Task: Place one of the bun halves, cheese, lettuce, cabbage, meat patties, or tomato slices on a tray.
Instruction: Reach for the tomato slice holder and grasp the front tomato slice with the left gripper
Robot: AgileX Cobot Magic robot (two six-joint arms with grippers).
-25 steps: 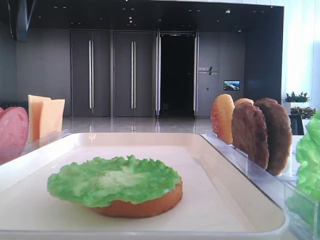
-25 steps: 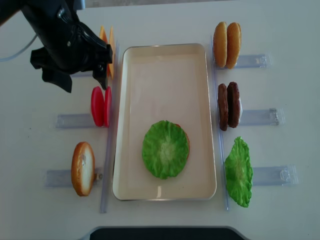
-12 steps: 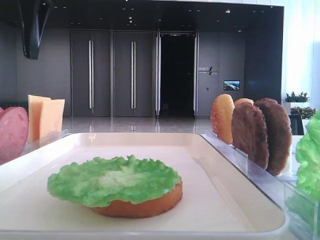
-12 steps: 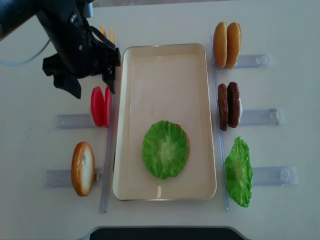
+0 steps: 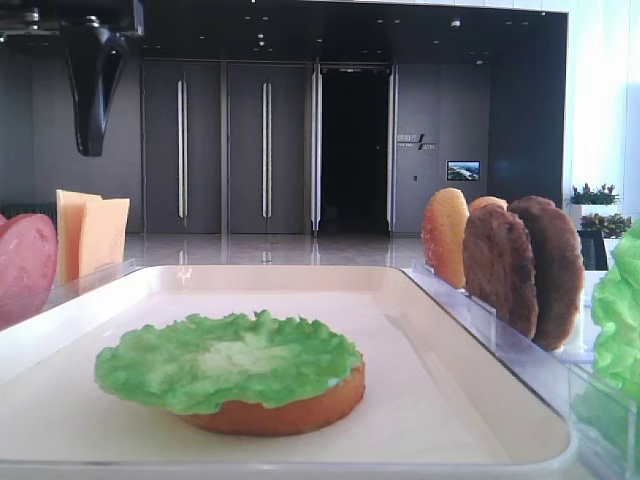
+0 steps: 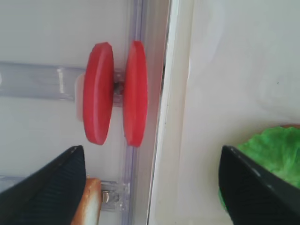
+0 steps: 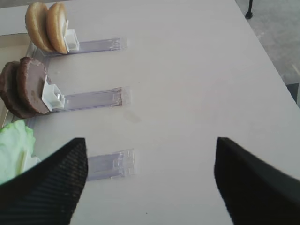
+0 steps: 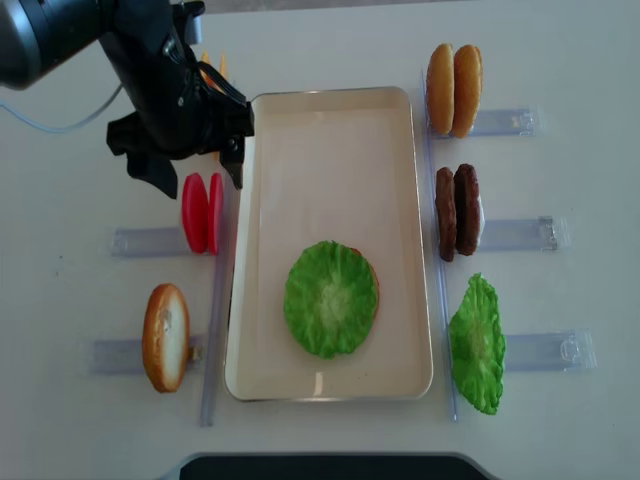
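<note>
Looking from above, you find a lone bun half [image 8: 165, 337] standing on edge in its clear rack [image 8: 118, 356] at the far left. Just above it, two tomato slices [image 8: 202, 212] stand upright side by side in another rack. Your left gripper [image 8: 193, 172] hangs over them with its fingers spread wide and nothing between them; the left wrist view shows both slices framed between the two dark fingertips [image 6: 44, 187]. Orange cheese [image 8: 214, 72] peeks out behind that arm.

Moving to the middle, the tray [image 8: 330, 120] holds a bun half topped with a lettuce [image 8: 331, 298] leaf, lying flat in its lower part.

On the right you have two more bun halves [image 8: 453, 90], then two meat patties [image 8: 458, 211], then a second lettuce leaf [image 8: 477, 343], each in its rack. Your right gripper [image 7: 150, 180] is spread open over bare table, holding nothing.
</note>
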